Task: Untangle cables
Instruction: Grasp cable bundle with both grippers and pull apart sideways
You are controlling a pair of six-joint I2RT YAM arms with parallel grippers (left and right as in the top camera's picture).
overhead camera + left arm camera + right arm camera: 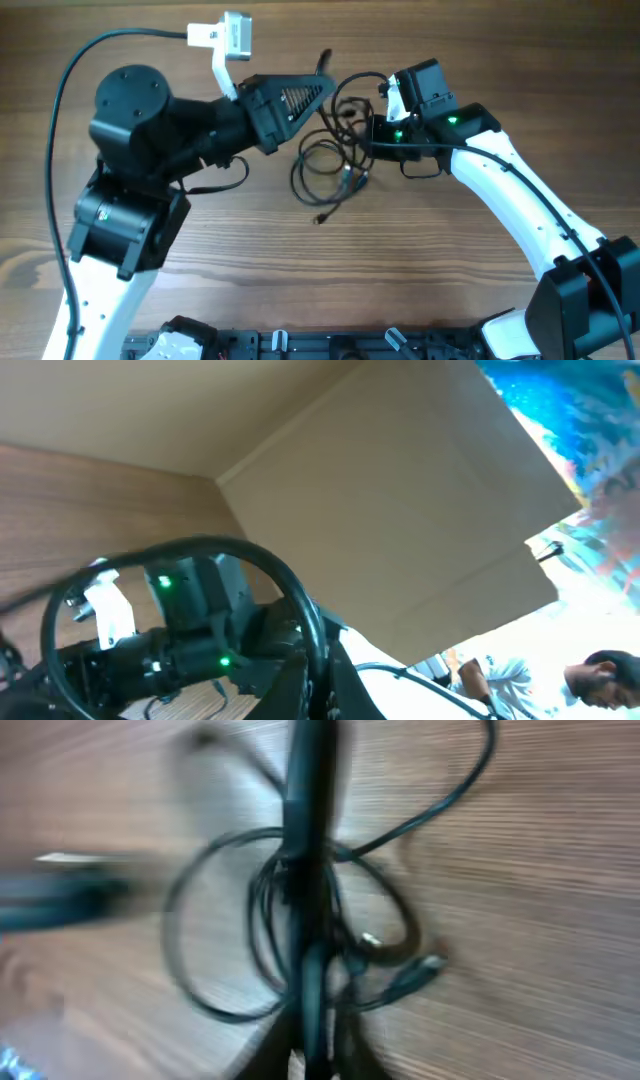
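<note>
near edge: black base rail with clamps, running across between the two arm mounts.

surface: wood-grain table.

left arm: bulky black joints on a white lower link, reaching from near left towards the far middle. left gripper points right, its tip at the far left edge of the cord pile. its fingers are shut; whether it has hold of a strand cannot be told. in its wrist view a black cord loop arcs close before the lens, with the other arm's green-lit body behind.

right arm: white links, rising from near right to the far middle. right gripper sits at the right edge of the pile. its wrist view is blurred, showing one dark bar over the coil; its fingers are nearly shut; grasp cannot be told.

cables: thin black cords in one overlapping coil at table centre, between the two grippers; one plug end trails near-left.

far left: white-mounted wrist camera on a black lead.
</note>
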